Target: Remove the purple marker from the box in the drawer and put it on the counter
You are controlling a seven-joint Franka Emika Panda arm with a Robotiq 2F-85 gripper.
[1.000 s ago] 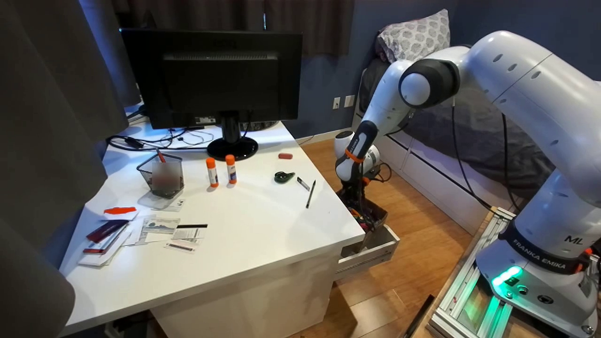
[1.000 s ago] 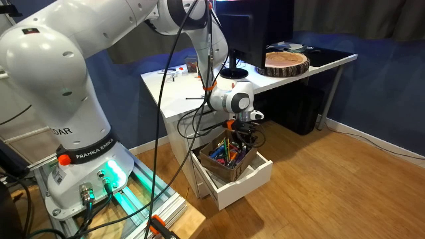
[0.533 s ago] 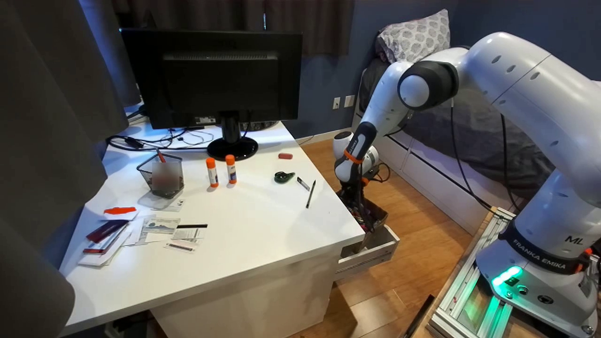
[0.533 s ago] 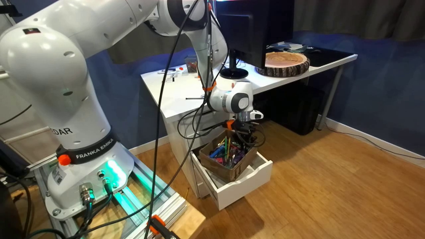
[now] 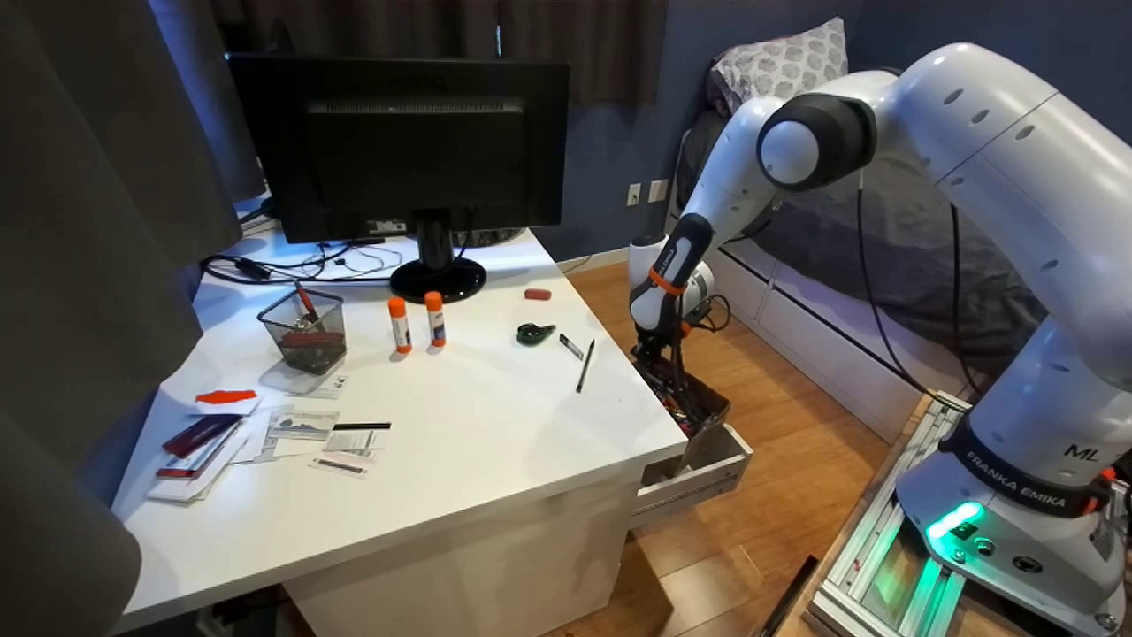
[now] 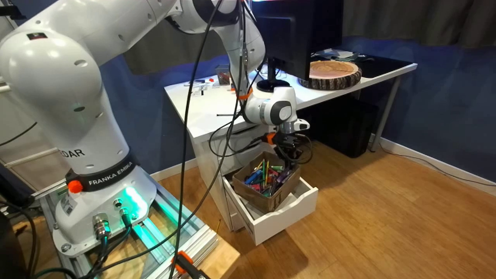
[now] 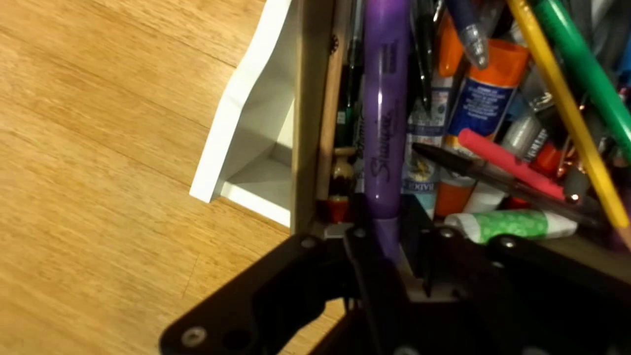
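Wrist view: gripper fingers clamped on near end of purple marker, over left side of box; box sits in pulled-out drawer.

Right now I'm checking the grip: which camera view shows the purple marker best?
The wrist view: the purple marker runs large between the fingers, its Sharpie lettering readable, one end cropped. In both exterior views it is too small or hidden to pick out surely.
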